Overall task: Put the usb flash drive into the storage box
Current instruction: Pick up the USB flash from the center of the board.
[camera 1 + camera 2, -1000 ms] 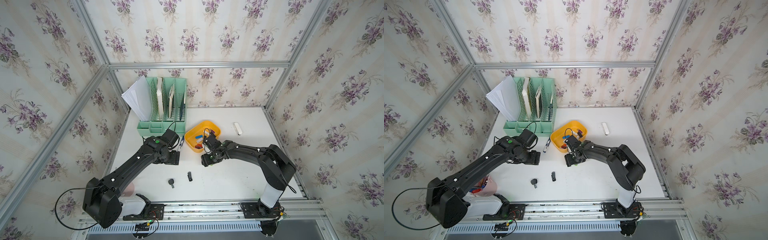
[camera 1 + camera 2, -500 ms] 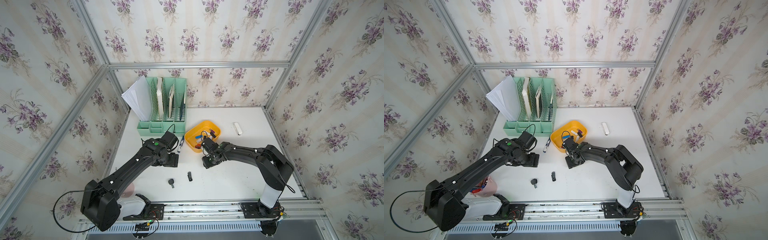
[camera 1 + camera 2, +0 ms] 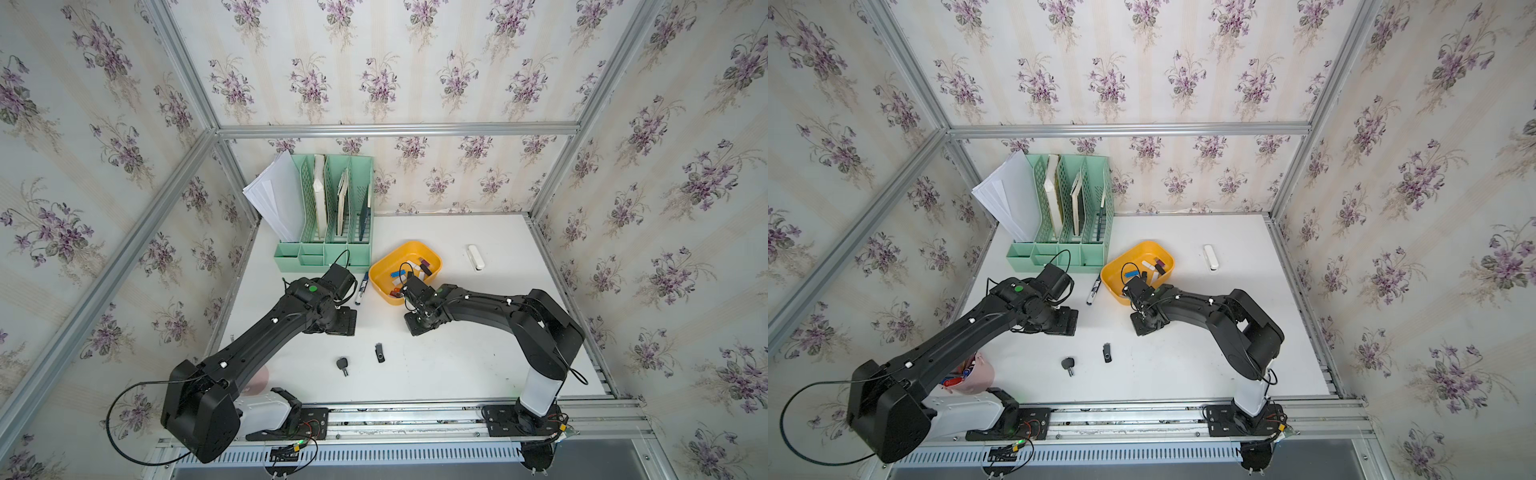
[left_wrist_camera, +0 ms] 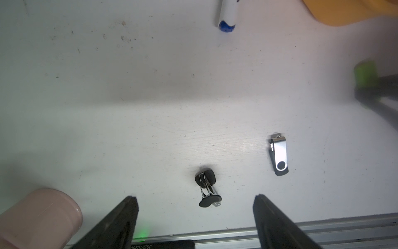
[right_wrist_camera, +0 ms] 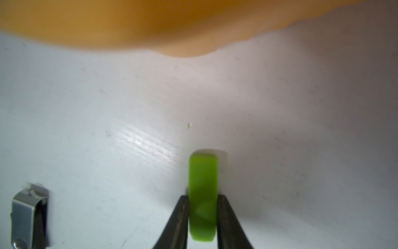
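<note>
- The right gripper (image 5: pixel 203 197) has its 2 fingers (image 5: pixel 225 215) pressed on both sides of the green drive (image 5: pixel 202 176). It holds the drive.
- The green drive sits just off the front side of the box (image 5: pixel 150 25), low over the bench (image 5: pixel 86 107). It cannot be told if it is off the bench yet.
- The long side of the drive runs straight out from the fingers and points at the box. The box is right ahead and very near.
- The box (image 3: pixel 411 251) stands near the middle of the bench, closer to the back edge. It already has a few small drives in it.
- The next move is likely up, then over the near wall of the box, then let go. The right arm is much the nearer one.
- The left gripper (image 4: pixel 195 199) is wide open and holds nothing. It hangs over the bench toward the front edge, above a black drive (image 4: pixel 206 187), with a swivel drive (image 4: pixel 279 155) near it.
</note>
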Action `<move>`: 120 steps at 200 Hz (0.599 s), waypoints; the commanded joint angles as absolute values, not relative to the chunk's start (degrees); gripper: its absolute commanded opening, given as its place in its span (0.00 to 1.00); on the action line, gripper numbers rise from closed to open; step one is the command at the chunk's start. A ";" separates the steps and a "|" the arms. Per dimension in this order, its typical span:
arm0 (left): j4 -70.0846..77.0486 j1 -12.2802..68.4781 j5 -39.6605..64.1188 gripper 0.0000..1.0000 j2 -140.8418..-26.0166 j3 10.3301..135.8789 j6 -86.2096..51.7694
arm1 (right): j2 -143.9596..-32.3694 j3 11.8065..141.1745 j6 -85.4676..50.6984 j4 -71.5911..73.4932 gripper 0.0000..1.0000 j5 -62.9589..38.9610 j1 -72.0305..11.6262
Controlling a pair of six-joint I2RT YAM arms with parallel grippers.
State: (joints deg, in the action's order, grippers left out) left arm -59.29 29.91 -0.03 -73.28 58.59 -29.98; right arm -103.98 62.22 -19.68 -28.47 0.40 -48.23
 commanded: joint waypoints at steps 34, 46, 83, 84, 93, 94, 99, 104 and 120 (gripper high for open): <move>-58.91 29.83 -0.40 0.88 -73.86 57.75 -30.15 | -103.24 61.61 -20.92 -30.96 0.19 -0.97 -48.97; -59.02 29.73 -0.43 0.88 -74.18 57.76 -30.15 | -102.33 61.61 -21.18 -31.21 0.18 -0.85 -48.96; -58.95 29.77 -0.36 0.88 -75.55 57.57 -30.25 | -98.22 62.84 -21.96 -33.26 0.18 -1.15 -48.98; -58.92 29.78 -0.36 0.88 -75.57 57.57 -30.24 | -98.11 62.93 -21.97 -33.37 0.17 -1.15 -48.92; -58.92 29.76 -0.27 0.88 -75.83 57.57 -30.40 | -96.88 63.72 -22.06 -34.17 0.18 -0.97 -48.90; -58.90 29.78 -0.27 0.88 -75.84 57.57 -30.36 | -96.69 63.81 -22.06 -34.27 0.17 -0.92 -48.93; -58.85 29.81 -0.25 0.88 -76.01 57.55 -30.36 | -96.05 64.45 -22.06 -34.80 0.17 -0.87 -48.93; -58.76 29.74 -0.15 0.88 -76.16 57.56 -30.34 | -95.57 65.27 -22.06 -35.38 0.17 -0.67 -48.95; -58.42 29.86 0.00 0.89 -76.72 57.48 -30.34 | -94.67 68.76 -21.52 -37.53 0.18 -0.04 -48.77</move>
